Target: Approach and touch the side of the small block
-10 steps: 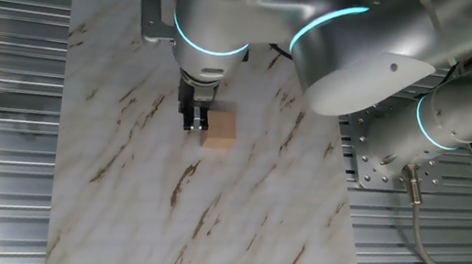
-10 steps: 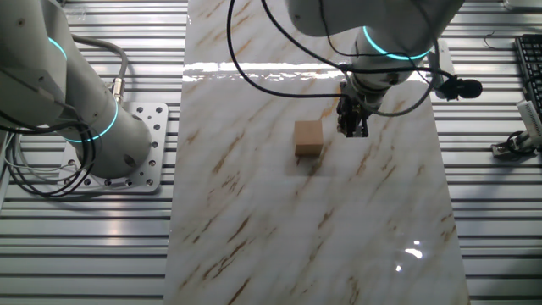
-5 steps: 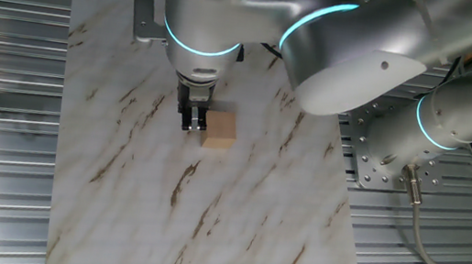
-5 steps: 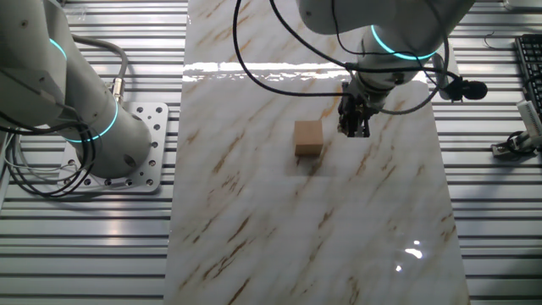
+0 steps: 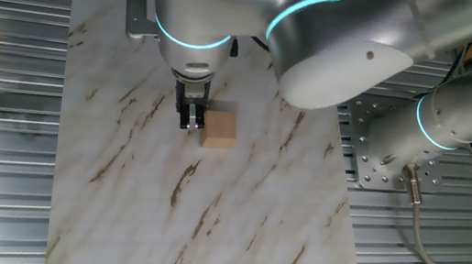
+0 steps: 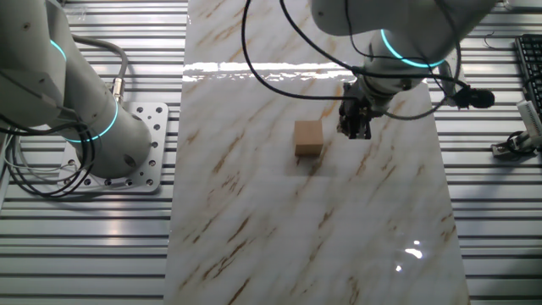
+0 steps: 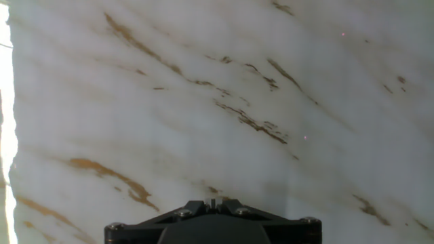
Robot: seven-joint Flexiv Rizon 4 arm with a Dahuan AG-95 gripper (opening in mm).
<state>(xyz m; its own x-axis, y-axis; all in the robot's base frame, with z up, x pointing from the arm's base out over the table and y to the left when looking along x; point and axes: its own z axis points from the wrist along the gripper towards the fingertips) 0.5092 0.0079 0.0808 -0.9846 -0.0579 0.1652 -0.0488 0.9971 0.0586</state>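
One fixed view, looking down from above: a silver robot arm with glowing teal rings reaches over a white marble-patterned tabletop (image 5: pixel 233 215) streaked with brown veins. Its black claw (image 5: pixel 189 123) points straight down, low over the surface. The small block (image 5: pixel 219 130), a plain light-tan wooden cube, sits on the tabletop just beside the claw, to its right in this picture. The claw's fingers look pressed close together with nothing between them. From this angle the fingertips seem to meet the block's near side, though whether they truly touch cannot be told.

The other fixed view, from the opposite side: the small block (image 6: pixel 308 138) now lies to the left of the claw (image 6: pixel 355 130). Here a narrow strip of bare tabletop (image 6: pixel 254 237) shows between the two, so the claw stands near the block, apart from it. The fingers again appear together and hold nothing.

Hand view, looking along the fingers: only veined marble tabletop (image 7: pixel 203 88) fills the frame, with the dark base of the claw mount at the bottom edge. The block is not in this picture.
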